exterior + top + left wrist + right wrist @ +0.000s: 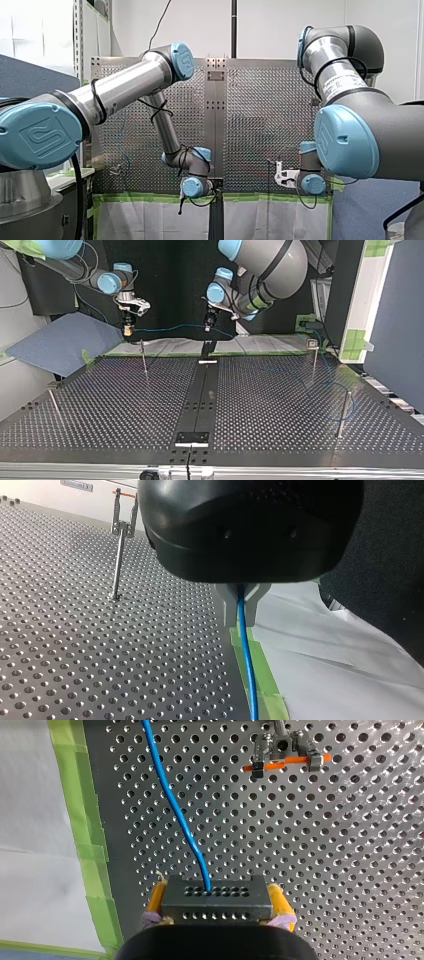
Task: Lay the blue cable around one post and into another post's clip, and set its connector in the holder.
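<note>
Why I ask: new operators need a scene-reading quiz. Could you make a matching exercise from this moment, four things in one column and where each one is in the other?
Things:
1. connector
2. blue cable
3. green tape
4. orange-clip post

Places:
A. along the edge of the perforated table
B. clamped by my right gripper
C. ahead of my right gripper, apart from the cable
D. pinched by my left gripper

Pairs: 1-B; 2-D; 3-A; 4-C
</note>
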Tool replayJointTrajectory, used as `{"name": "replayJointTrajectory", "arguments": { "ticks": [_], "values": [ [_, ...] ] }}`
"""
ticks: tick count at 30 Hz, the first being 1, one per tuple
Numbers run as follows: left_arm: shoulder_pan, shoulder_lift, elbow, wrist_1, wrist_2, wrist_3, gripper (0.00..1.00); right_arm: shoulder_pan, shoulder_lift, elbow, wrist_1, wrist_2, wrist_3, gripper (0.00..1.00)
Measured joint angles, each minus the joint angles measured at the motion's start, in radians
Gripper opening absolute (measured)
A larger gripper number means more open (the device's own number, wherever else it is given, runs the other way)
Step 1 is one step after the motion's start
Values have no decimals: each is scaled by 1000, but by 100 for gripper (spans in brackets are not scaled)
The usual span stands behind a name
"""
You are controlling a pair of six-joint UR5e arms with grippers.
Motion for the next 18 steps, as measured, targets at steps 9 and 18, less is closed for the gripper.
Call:
{"name": "replayJointTrajectory", "arguments": {
  "ticks": [9, 18],
  "values": [
    [-10, 0, 1, 18, 36, 2, 0, -2, 0, -1, 0, 0, -1, 0],
    [-61, -2, 47, 32, 72, -26, 0, -37, -2, -1, 5, 3, 8, 0]
  ]
}}
